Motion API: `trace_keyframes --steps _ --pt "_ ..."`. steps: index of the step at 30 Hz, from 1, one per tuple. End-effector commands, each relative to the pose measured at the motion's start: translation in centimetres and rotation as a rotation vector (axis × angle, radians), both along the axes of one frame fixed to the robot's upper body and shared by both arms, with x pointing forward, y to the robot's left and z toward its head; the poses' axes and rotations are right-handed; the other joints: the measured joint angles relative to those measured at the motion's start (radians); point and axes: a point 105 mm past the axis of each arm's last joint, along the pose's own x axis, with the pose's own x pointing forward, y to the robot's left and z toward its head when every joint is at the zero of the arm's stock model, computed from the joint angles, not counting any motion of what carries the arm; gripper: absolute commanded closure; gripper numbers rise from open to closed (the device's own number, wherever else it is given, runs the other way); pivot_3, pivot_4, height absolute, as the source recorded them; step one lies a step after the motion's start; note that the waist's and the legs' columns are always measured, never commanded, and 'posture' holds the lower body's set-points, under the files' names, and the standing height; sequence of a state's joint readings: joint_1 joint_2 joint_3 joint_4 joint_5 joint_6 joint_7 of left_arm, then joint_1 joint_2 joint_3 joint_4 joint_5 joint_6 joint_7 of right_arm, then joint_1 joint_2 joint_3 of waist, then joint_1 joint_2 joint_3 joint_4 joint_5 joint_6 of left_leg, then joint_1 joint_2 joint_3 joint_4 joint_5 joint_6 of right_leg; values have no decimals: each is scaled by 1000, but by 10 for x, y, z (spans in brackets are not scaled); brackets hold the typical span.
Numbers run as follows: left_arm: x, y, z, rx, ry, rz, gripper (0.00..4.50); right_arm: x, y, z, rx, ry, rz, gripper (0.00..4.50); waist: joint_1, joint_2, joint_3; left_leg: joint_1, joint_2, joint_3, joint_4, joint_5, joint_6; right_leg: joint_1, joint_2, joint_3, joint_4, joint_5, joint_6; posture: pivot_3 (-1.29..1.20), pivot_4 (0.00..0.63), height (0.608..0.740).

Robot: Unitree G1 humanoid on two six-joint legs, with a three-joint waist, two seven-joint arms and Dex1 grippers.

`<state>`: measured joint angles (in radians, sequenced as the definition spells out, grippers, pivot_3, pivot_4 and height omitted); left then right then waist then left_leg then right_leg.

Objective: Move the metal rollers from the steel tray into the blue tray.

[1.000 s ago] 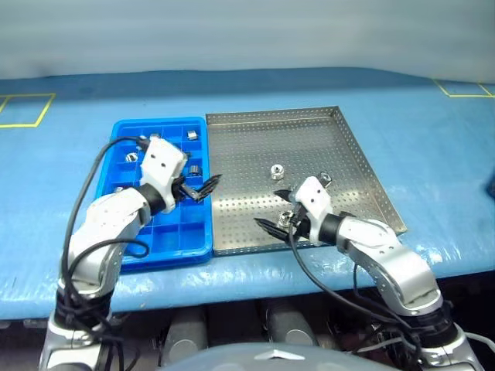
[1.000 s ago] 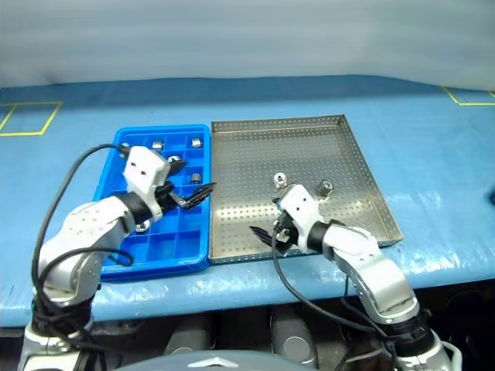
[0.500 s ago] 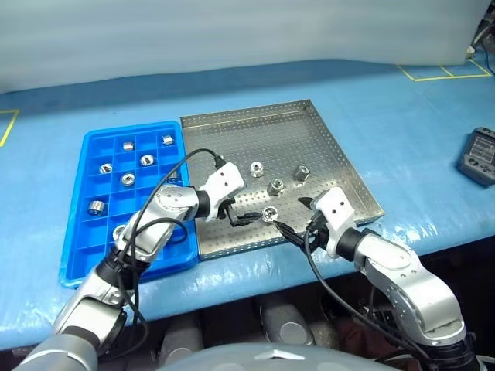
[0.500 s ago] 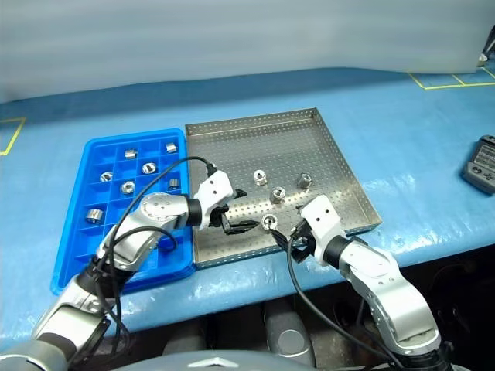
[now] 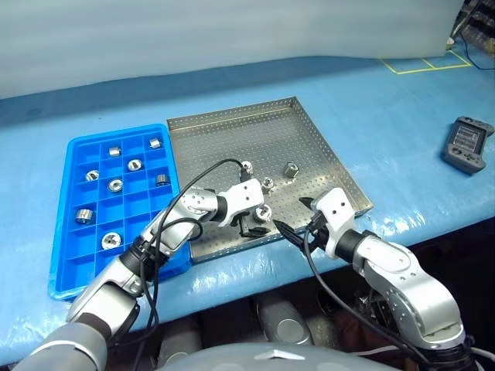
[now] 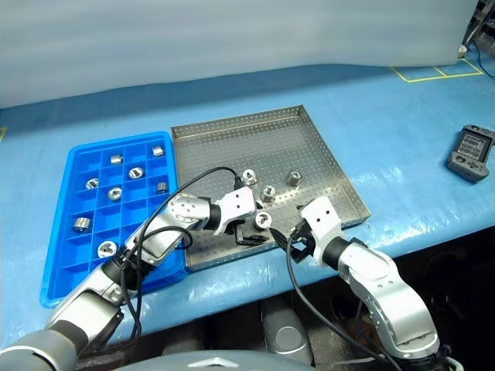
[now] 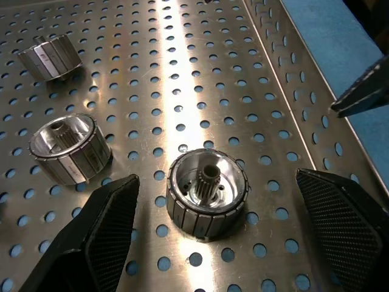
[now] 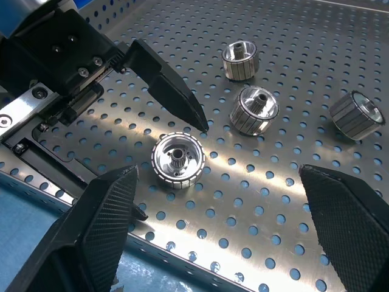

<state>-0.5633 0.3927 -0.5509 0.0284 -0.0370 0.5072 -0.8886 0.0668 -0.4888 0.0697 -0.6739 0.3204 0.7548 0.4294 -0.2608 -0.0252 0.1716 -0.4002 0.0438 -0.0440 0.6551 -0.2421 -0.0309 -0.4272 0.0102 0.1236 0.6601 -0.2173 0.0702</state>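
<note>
Having been swung from the blue tray (image 5: 116, 201) across to the steel tray (image 5: 232, 135), the left end effector (image 7: 213, 213) is now spread apart around one of four metal rollers (image 7: 207, 194); the right end effector (image 8: 213, 201) is held apart beside it.

Bare steel tray (image 5: 232, 135) far half, nearest roller (image 7: 206, 193) flanked by open left end effector (image 7: 213, 243) fingers

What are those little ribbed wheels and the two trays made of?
The small ribbed silver rollers look like polished metal: mirror-bright, with sharp glints. The large perforated silver tray looks like brushed steel, dull grey with streaky reflections. The bright blue compartment tray seems moulded plastic: even colour, soft sheen, rounded walls. I can't tell the exact alloys.
</note>
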Motion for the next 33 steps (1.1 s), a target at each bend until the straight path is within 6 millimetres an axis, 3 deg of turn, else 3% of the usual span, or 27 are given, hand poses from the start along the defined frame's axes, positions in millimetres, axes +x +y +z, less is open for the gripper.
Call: trace_keyframes --steps 1,2,5,11,12,18,23,28,33 --pt "6 -4 6 1 -52 -8 20 1 4 9 14 -42 11 0 -1 0 0 0 0 0 0 0 0 0 0 0 0 0 0 -270 150 740" --pt "8 -4 5 3 -55 -1 20 1 4 9 15 -42 11 0 -1 0 0 0 0 0 0 0 0 0 0 0 0 0 0 -270 150 740" --pt "10 -5 4 6 -61 10 631 2 5 9 16 -45 13 0 -1 0 0 0 0 0 0 0 0 0 0 0 0 0 1 -270 150 740" --pt "11 -5 10 -31 -64 30 2627 3 8 9 20 -44 24 0 0 0 0 0 0 0 -1 0 0 0 0 0 0 0 1 -251 150 740" --pt "12 -4 12 -39 -68 38 2750 3 9 8 21 -42 30 0 0 0 0 0 0 0 -1 0 0 0 0 0 0 0 1 -244 150 740" --pt "29 15 49 -187 -128 223 2750 6 19 8 25 -39 78 0 8 0 0 0 0 0 -1 0 0 0 0 0 0 1 2 -196 150 740" --pt "38 58 83 -276 -256 502 2750 13 40 15 39 -59 182 0 24 1 0 0 0 -1 -1 0 0 0 0 0 0 1 3 -131 150 740" --pt "23 108 100 -303 -357 749 2750 18 69 25 52 -91 339 0 59 1 1 0 0 -2 -2 0 0 0 1 -1 1 1 3 -54 150 740" --pt "-11 162 98 -262 -409 998 2750 18 105 34 79 -117 520 0 111 1 1 0 0 -2 -2 0 0 0 0 -1 0 1 3 49 150 740"
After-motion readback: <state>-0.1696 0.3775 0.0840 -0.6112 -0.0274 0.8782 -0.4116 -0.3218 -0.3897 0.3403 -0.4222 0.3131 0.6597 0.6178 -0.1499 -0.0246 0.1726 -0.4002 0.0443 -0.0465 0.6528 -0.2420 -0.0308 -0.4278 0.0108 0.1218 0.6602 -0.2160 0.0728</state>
